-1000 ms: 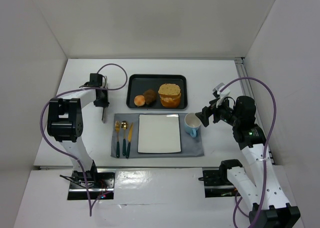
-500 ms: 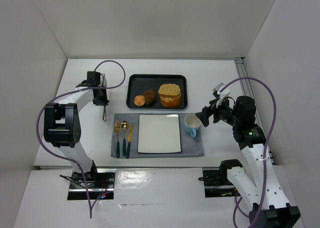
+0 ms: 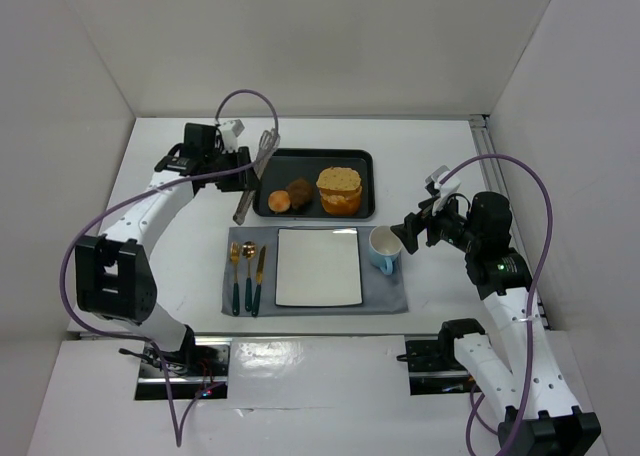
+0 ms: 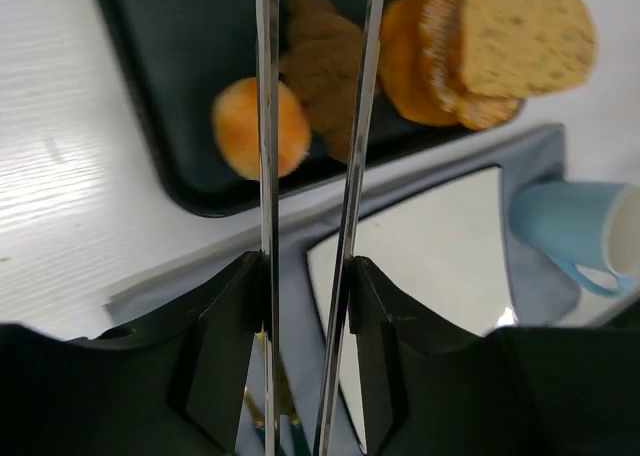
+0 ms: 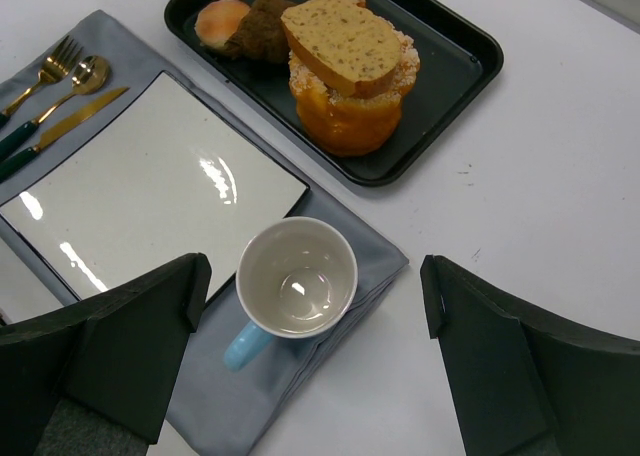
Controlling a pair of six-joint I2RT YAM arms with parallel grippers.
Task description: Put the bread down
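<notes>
**A:** White bench, white walls. Where's the bread (image 5: 343, 41)?

**B:** On top of the orange cake stack (image 5: 350, 111), at the right end of the black tray (image 3: 268, 161). That's mid-bench, toward the far edge. Not placed yet.

**A:** Tools?

**B:** Left tool (image 3: 237, 163) is clamped on metal tongs (image 4: 262, 126). Tong arms are narrow with nothing between them, at the tray's left side. Right tool (image 3: 409, 233) is spread wide and empty, just right of the blue cup (image 5: 297, 279).

**A:** Step in hand?

**B:** Probably getting the tongs to the slice. Ease the squeeze so the arms spread, then pass over the small rolls (image 4: 262, 128) without clipping them. Pinch only the crust rim and don't dig into the cake. Lift straight up, then carry toward the near edge. The white plate (image 5: 150, 186) looks like the target. Keep the grip light, since the slice could slip or crumble.
</notes>
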